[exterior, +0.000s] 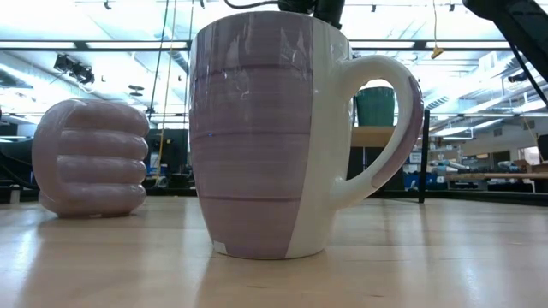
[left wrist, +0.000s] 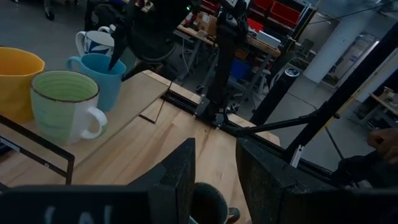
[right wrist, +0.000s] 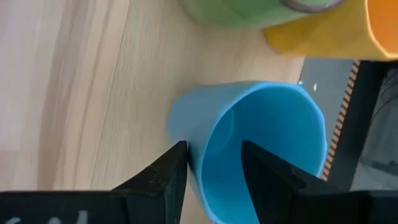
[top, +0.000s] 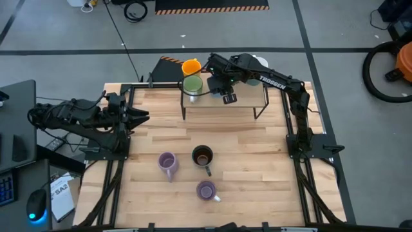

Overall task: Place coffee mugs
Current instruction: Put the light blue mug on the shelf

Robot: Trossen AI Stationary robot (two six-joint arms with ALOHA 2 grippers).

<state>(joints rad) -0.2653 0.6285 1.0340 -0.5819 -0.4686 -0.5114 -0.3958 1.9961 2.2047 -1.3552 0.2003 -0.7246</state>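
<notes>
A raised wooden shelf (top: 244, 98) stands at the table's far side. On it stand an orange mug (top: 190, 66), a green mug (top: 192, 84) and a blue mug (right wrist: 249, 143), all upright on their bases. My right gripper (right wrist: 214, 162) is open over the blue mug, pointing down, with one finger inside the cup and one outside its wall. A white mug (left wrist: 94, 41) shows behind the blue one. Two lilac mugs (top: 167, 162) (top: 206, 191) and a dark mug (top: 203, 156) stand on the table top. My left gripper (top: 140, 116) waits open at the table's left edge.
The shelf rests on thin black wire legs (top: 183, 109) with open room under it. My right arm (top: 283, 84) reaches across the shelf's right half. In the low view the near lilac mug (exterior: 265, 137) fills the middle and the ribbed lilac mug (exterior: 90, 158) stands left.
</notes>
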